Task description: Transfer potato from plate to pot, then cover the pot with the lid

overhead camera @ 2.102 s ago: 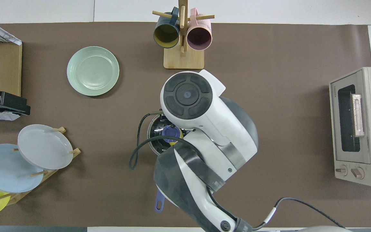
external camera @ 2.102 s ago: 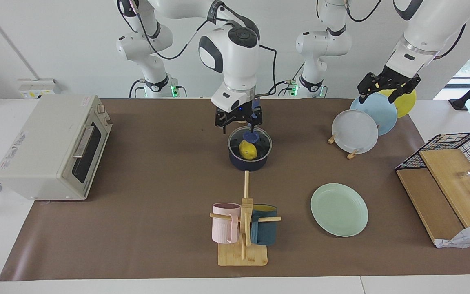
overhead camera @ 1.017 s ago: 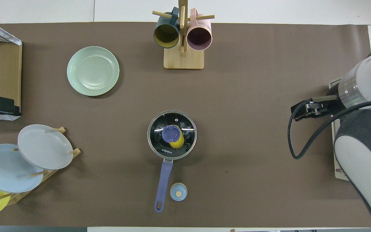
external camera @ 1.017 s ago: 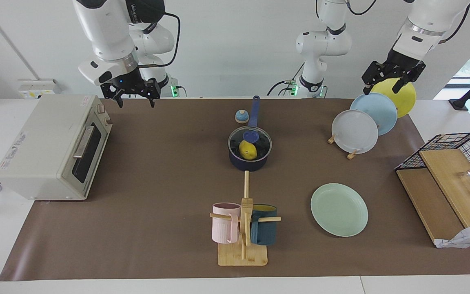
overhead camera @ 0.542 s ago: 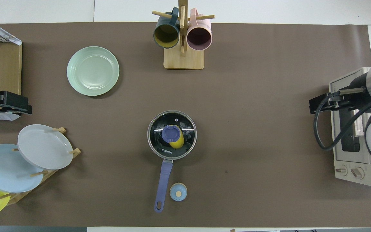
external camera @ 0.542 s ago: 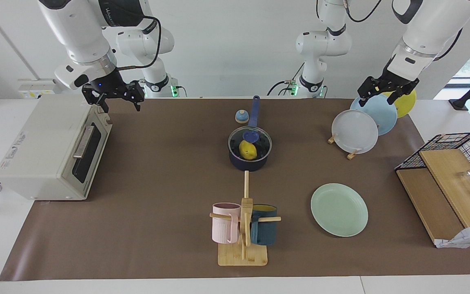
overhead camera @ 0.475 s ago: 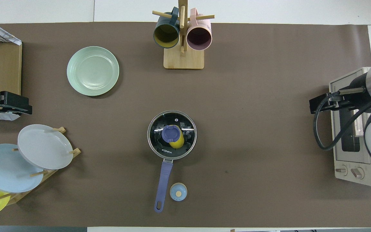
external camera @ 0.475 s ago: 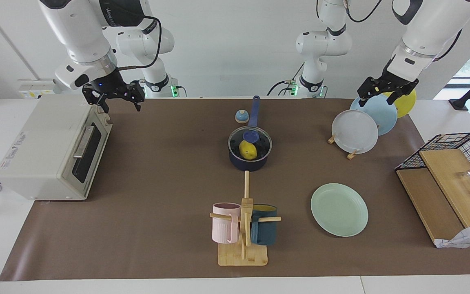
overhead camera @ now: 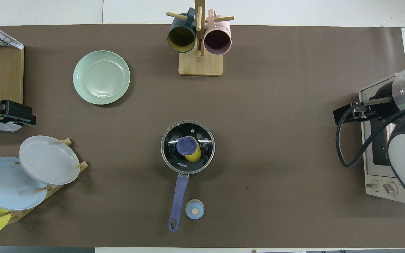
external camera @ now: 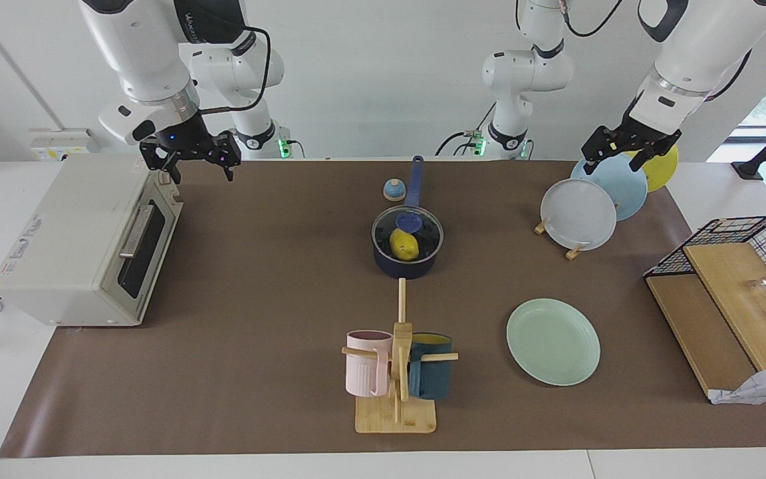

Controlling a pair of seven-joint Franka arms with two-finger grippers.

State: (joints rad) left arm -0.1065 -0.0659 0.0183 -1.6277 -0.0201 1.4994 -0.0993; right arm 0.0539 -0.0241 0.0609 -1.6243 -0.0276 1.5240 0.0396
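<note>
Since two seconds ago the right tool [external camera: 201, 174] has let go of the lid's knob and gone away from the pot. Now it hangs over the desk [external camera: 263, 279] edge next to the toaster oven [external camera: 84, 239]. Seen from above, that is at 3 o'clock from the pot. Its fingers are spread wide and hold nothing. The left tool [external camera: 612, 163] waits at 9 o'clock, above the plates in the rack [external camera: 579, 213]. It is open too, with nothing in it.

The pot [external camera: 407, 259] sits in the middle of the desk, and its long handle points to 6 o'clock. The potato [external camera: 404, 245] lies inside it. The lid [external camera: 423, 223] is on top, and the potato shows through the glass. The plate [external camera: 552, 340] is bare, at about 10 o'clock from the pot and well apart from it. A small bell [external camera: 393, 190] stands just beside the handle.

Both jobs look done, so not much can go wrong. The right tool is close to the oven and could bump it if it swings that way. If an arm comes low over the pot again, it could hit the handle, turn the pot, and make the lid slip off. It could also knock the bell.
</note>
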